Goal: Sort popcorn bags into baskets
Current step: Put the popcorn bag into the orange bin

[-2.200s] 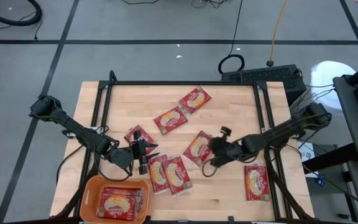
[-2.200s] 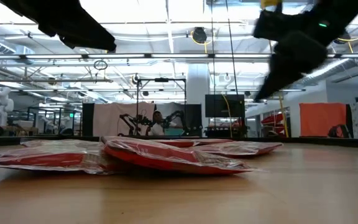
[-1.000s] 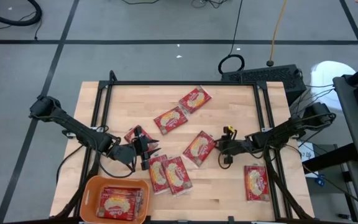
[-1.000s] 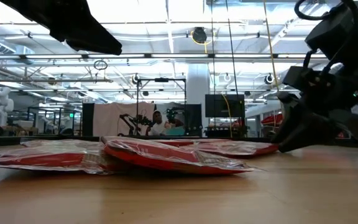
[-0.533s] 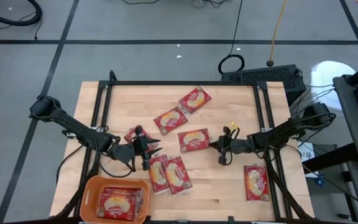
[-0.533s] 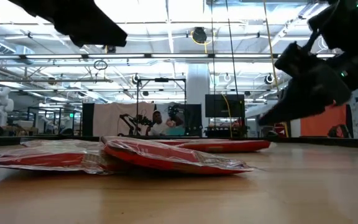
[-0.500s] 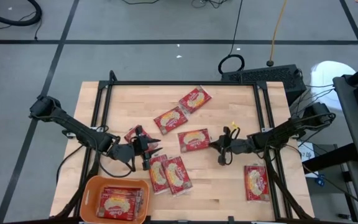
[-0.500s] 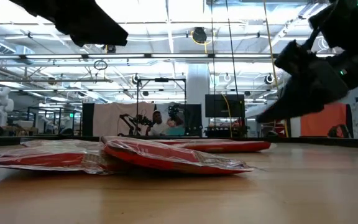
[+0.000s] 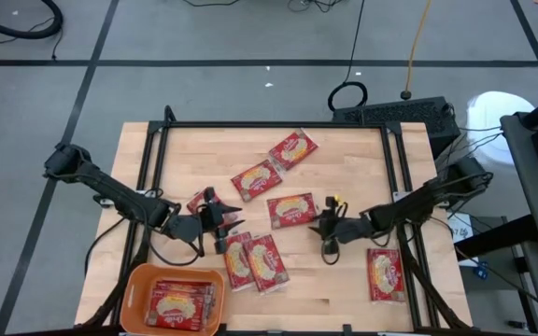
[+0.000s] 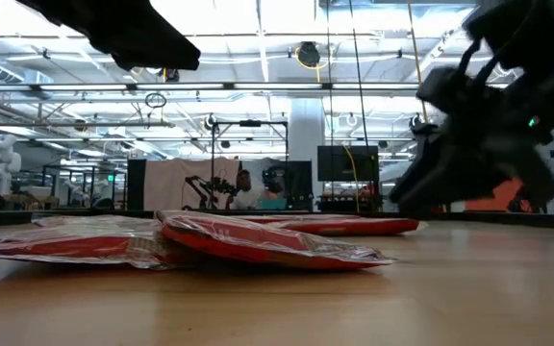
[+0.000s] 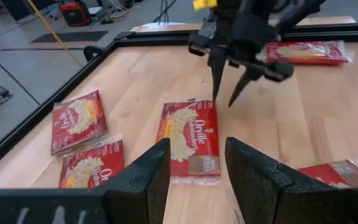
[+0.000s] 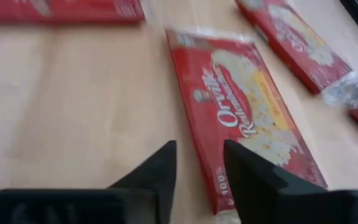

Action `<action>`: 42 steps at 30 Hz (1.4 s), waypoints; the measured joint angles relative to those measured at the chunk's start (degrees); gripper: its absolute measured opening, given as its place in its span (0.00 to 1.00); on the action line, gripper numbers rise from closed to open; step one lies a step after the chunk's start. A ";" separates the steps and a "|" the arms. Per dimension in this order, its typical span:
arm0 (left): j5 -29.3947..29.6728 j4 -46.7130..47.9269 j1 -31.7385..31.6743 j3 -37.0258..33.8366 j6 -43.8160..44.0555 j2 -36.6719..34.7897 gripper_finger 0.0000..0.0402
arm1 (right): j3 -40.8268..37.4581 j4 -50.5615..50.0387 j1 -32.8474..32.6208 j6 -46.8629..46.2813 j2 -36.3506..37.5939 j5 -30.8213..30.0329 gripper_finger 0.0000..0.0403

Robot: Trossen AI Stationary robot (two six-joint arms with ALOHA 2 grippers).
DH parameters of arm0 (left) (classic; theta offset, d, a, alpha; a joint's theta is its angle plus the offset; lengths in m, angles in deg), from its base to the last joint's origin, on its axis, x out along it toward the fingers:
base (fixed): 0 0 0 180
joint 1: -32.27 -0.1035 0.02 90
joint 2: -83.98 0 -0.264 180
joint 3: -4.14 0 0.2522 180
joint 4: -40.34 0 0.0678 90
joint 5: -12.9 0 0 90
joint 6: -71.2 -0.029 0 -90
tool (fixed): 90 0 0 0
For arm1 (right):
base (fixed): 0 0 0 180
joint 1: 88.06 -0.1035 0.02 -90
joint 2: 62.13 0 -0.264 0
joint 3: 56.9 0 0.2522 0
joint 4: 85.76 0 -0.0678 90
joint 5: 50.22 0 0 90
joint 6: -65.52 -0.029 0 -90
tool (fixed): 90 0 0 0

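Red popcorn bags lie flat on the wooden table: one in the middle (image 9: 290, 209), two at the far side (image 9: 292, 147) (image 9: 256, 179), two side by side near the front (image 9: 237, 259) (image 9: 267, 260), one at the right front (image 9: 384, 273), and one at the left. The orange basket (image 9: 134, 280) at the front left holds more bags (image 9: 183, 303). My right gripper (image 9: 318, 225) is open at the middle bag's right end (image 11: 199, 107), just off it. My left gripper (image 9: 231, 221) is open and empty, left of the middle bag (image 11: 189, 138), next to another bag (image 9: 197, 200).
A black frame (image 9: 269, 125) borders the table's far, left and right sides. Bare wood shows at the far left, the far right and the front middle. In the low view, the bags (image 10: 258, 240) lie in a low pile on the left.
The middle bag has turned about on the table, from slanted to nearly level, and slid a little toward the far left. My right gripper rose off the table beside it, then went slightly toward the near edge. My left gripper stayed about where it was.
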 joint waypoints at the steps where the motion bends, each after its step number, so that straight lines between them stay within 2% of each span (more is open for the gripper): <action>1: 0.00 0.01 -0.21 0.00 0.06 0.00 0.40 | 0.69 0.05 0.17 1.19 -1.66 -0.88 0.35; 5: -0.02 0.13 -0.85 0.00 0.15 0.00 0.40 | 2.62 0.19 0.50 5.38 -7.22 -4.64 0.43; 9: -0.02 0.19 -1.13 0.00 -0.01 0.00 0.40 | 3.47 1.37 0.89 6.21 -10.94 -8.33 0.42; 12: -0.02 0.22 -1.63 0.00 -0.27 0.00 0.40 | 3.45 2.25 1.43 4.90 -12.44 -8.13 0.34; 18: -0.02 0.07 -3.57 0.00 -0.25 0.00 0.40 | 3.29 6.28 1.45 2.39 -12.71 -8.52 0.05; 22: -0.29 -0.90 -4.11 0.00 -1.35 0.00 0.40 | 3.06 12.67 1.39 1.00 -12.78 -8.07 0.04; 27: -4.16 -8.34 -3.31 -0.04 -8.58 3.41 0.40 | 6.96 16.65 1.44 -2.62 -12.51 -8.04 0.01; 30: -5.70 -12.09 -3.17 1.49 -11.28 7.85 0.45 | 11.00 14.88 1.68 -4.85 -12.53 -7.73 0.01; 34: -5.48 -11.42 -3.52 4.29 -13.58 14.89 0.58 | 15.86 11.00 3.01 -7.21 -12.51 -5.08 0.00; 38: -2.76 -9.01 -4.38 7.53 -13.92 20.88 0.69 | 18.72 7.08 4.24 -9.46 -12.48 -4.87 0.00; 42: -2.39 -7.35 -5.87 9.29 -16.54 25.81 0.74 | 19.57 7.11 5.13 -9.65 -12.48 -3.25 0.00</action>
